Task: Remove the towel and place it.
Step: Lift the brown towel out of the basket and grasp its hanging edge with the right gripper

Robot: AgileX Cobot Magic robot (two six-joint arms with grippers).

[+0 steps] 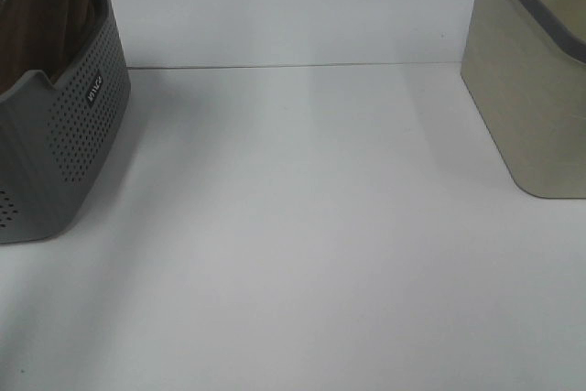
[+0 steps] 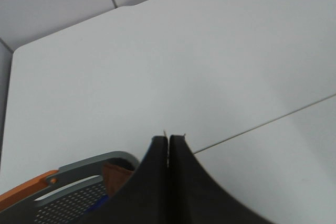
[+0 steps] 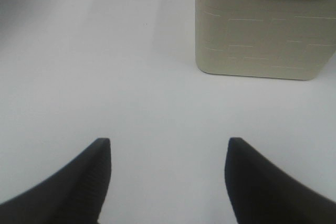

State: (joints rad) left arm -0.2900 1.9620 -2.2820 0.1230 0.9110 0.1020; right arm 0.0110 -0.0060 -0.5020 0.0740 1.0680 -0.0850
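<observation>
**A:** so where's the towel (image 1: 44, 6) sitting right now?

**B:** it's coming up out of the grey holey basket (image 1: 82, 135) at the far left of the white table (image 1: 302, 226), sticking up over the rim in reddish-brown folds. The top of it is running out of the high camera's shot, so I can't tell how it's bunched up.

**A:** and the left gripper (image 2: 168, 141)? is it holding it?

**B:** yep, its jaws are pressing tight together on it, and it's lifting it above the basket's rim. Its own camera is catching a scrap of the brown cloth just inside that rim, near the basket's orange handle (image 2: 26, 190). Can't tell how high above the rim it is.

**A:** right gripper (image 3: 168, 141)?

**B:** that one's hanging over bare table with its jaws standing wide apart, gripping nothing. It's facing the beige bin (image 3: 262, 30), which is sitting at the far right, well apart from the basket. The table is lying between the two.
</observation>
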